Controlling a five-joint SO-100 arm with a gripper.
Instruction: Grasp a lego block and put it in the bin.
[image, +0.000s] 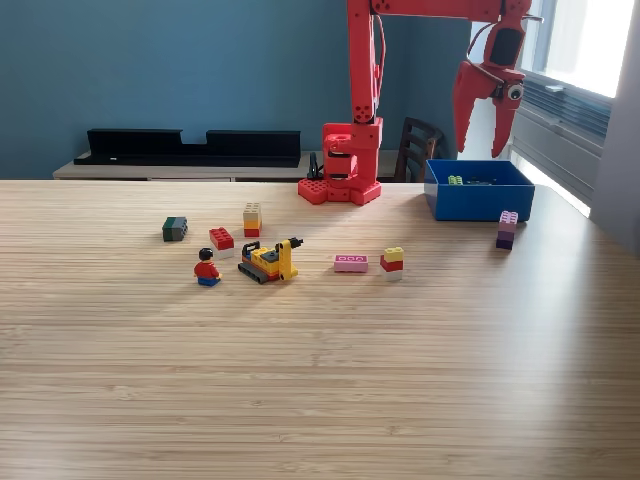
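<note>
Hovering above bin (478, 203), jaws spread, holding nothing | nearest block (507, 229) lying just beside bin, exterior view's right, on desk (320, 380)

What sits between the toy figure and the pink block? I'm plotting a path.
In the exterior view, the yellow toy vehicle sits between the figure and pink block.

Toy figure (207, 269) beside toy bulldozer (271, 261)
</note>
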